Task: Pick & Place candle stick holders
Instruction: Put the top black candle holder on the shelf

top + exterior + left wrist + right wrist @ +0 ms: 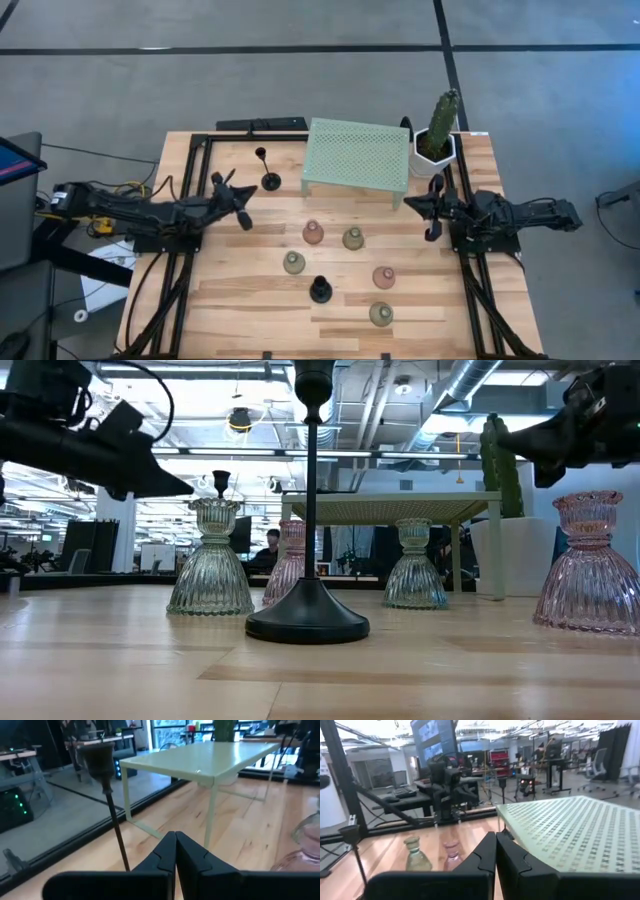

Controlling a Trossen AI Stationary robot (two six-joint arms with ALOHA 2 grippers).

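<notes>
Wooden table (240,300) carries everything. Mint-green mesh stand (356,157) sits at the far middle of the table; nothing rests on top of it. Just beside its right end, a white pot (436,152) holds a green cactus (443,112).

Candle stick holders, all upright on the table:
- tall black stem holder (268,170) on its round base, just left of the stand;
- pink holder (313,233) and green holder (353,238) side by side in front of the stand;
- green holder (294,263) nearer, left of centre;
- black holder (320,290) nearer still;
- pink holder (383,277) to its right;
- green holder (380,314) closest to the near edge.

Left gripper (240,200) hangs over the left part of the table, near the tall stem holder but apart from it. Its fingers (165,852) are pressed together, tips meeting, with nothing between them.

Right gripper (428,207) hangs at the right side, just in front of the potted cactus and beside the stand's right end. Its fingers (487,851) are likewise clenched tip to tip and grasp nothing. No holder touches either gripper.
</notes>
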